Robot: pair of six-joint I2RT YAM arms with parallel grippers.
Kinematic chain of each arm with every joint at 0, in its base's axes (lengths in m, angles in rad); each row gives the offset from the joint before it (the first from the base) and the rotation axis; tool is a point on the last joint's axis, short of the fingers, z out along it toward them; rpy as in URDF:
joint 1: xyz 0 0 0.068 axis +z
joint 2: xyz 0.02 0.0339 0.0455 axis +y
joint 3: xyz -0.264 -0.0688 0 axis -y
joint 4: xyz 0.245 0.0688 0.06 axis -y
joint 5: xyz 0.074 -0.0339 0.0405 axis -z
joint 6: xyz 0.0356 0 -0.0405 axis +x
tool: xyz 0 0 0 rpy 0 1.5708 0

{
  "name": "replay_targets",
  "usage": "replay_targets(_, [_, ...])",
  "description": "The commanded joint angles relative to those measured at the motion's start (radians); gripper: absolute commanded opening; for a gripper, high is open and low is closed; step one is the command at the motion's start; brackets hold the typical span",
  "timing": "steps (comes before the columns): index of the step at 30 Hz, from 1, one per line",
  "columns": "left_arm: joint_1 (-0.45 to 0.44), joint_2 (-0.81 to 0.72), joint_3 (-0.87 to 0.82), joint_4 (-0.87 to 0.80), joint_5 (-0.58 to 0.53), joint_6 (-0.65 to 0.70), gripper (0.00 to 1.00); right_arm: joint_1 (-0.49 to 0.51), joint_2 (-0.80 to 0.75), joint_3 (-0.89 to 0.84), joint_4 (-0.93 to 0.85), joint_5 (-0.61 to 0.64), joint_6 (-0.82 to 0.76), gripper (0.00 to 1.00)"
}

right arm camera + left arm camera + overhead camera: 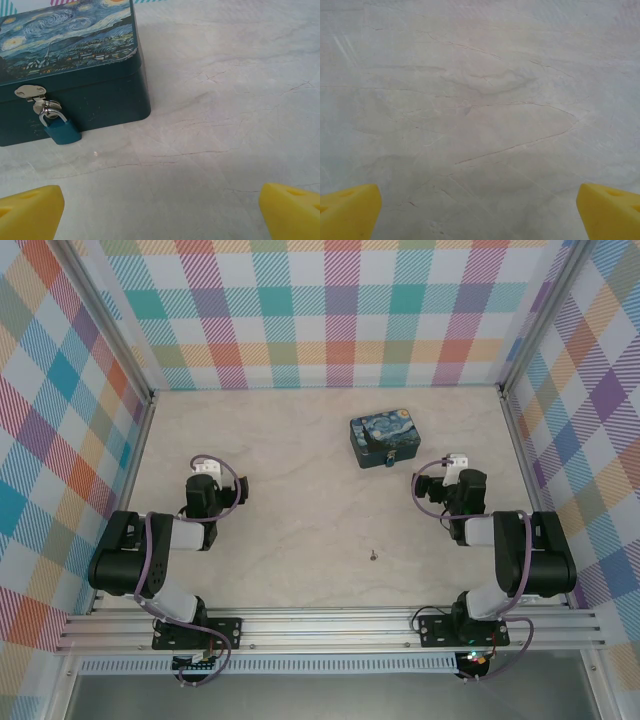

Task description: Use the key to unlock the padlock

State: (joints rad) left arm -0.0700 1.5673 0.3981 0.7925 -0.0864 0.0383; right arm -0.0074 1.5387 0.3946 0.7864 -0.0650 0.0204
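While the key (373, 555) lay on the tabletop (290, 570) nearest the bases, the left gripper (480, 212) and right gripper (160, 212) stood spread wide, empty. Beyond the right one, to its left, the padlock (61, 131) hung from the starry-night tin's (75, 60) hasp.

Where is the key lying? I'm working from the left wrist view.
Observer: The key lies on the table between the two arms, nearer the right one.
Operator: And the padlock?
Observer: The padlock hangs on the front of the tin, its shackle through the hasp.
Operator: Is the right end effector holding anything?
Observer: No, the right end effector is open and empty, facing the tin.
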Motion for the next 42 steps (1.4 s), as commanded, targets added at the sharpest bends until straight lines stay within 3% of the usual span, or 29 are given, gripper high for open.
replay_targets(1, [0.008, 0.003, 0.018, 0.029, 0.016, -0.009, 1.00, -0.005, -0.003, 0.016, 0.043, -0.019, -0.011, 1.00])
replay_targets(28, [0.009, -0.032, 0.015, 0.013, -0.018, -0.027, 1.00, -0.006, -0.015, 0.018, 0.036, -0.037, -0.017, 1.00])
replay_targets(33, [0.008, -0.205, 0.063, -0.223, -0.068, -0.055, 1.00, -0.007, -0.204, 0.099, -0.299, -0.049, 0.013, 1.00])
replay_targets(36, [0.010, -0.315, 0.139, -0.463, -0.127, -0.198, 1.00, -0.007, -0.293, 0.139, -0.439, -0.116, 0.067, 1.00])
replay_targets(38, [0.009, -0.368, 0.185, -0.592, -0.066, -0.273, 1.00, -0.006, -0.317, 0.179, -0.539, -0.121, 0.113, 1.00])
replay_targets(42, [-0.001, -0.419, 0.206, -0.677, 0.097, -0.421, 1.00, -0.009, -0.279, 0.279, -0.673, -0.199, 0.182, 1.00])
